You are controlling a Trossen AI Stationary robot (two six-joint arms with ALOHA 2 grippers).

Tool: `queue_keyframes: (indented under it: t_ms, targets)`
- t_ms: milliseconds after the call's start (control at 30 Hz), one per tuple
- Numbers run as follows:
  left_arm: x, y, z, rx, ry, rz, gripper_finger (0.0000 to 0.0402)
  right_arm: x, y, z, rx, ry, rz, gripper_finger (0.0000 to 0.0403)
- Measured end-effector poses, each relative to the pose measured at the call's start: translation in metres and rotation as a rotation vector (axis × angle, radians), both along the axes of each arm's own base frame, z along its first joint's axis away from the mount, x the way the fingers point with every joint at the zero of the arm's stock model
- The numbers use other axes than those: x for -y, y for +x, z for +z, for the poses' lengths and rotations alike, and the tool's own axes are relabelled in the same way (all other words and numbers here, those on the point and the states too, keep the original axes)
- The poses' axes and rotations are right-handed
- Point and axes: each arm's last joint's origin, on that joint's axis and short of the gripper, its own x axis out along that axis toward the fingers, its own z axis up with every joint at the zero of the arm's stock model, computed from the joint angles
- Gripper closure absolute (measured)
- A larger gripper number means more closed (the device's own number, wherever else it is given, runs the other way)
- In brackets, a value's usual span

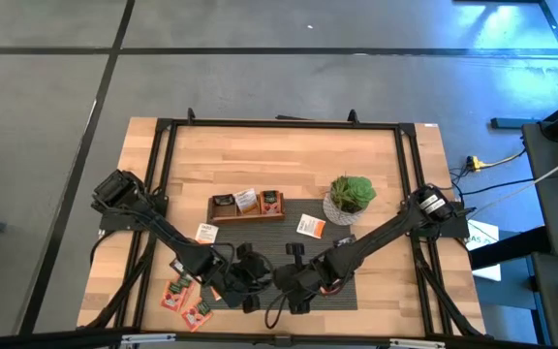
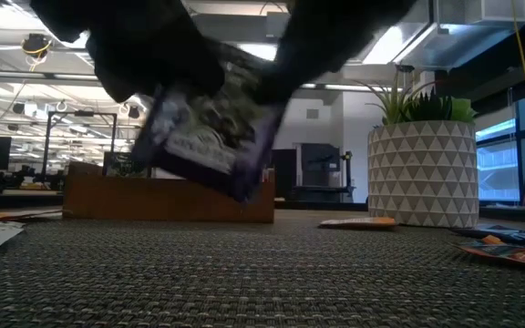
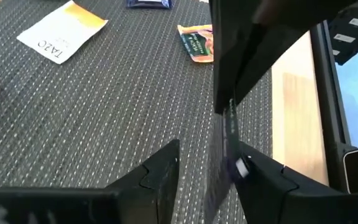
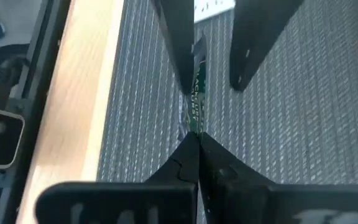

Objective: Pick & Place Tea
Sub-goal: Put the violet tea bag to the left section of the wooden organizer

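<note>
A dark purple tea sachet (image 2: 210, 137) hangs tilted above the dark woven mat (image 1: 347, 281) near the table's front edge. My right gripper (image 4: 194, 140) is shut on it, reaching in from the right. My left gripper (image 3: 210, 165) is open and faces it from the left. Its two fingers stand on either side of the sachet (image 3: 224, 143), which shows edge-on close to one of them. More tea sachets lie on the mat and the table; a white and orange one (image 3: 61, 31) lies flat on the mat. My right gripper pinches one edge of the sachet (image 4: 194, 121) between its two fingers, slanting down from the table's right. The sachet stands edge-on beyond the fingertips, tilted and clear of the mat. My left gripper has the sachet close beside one finger (image 3: 253, 171); whether they touch, I cannot tell.
The long wooden tray (image 1: 247, 206) lies on the back left of the mat with sachets in it, and a potted plant (image 1: 349, 199) stands to its right. Orange-red sachets (image 1: 182, 296) lie on the wood at the front left. One more (image 3: 197, 42) rests on the mat.
</note>
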Motion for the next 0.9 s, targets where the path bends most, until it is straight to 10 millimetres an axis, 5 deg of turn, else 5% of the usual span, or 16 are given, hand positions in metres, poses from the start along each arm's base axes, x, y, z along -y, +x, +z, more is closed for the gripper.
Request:
queue_keyframes:
  t_ms: [900]
  targets:
    - [0.0011,0.0023,0.0025,0.028,0.019,-0.033,0.0398,0.0034,-0.0023,-0.0003,-0.052,-0.025,0.034,0.0394]
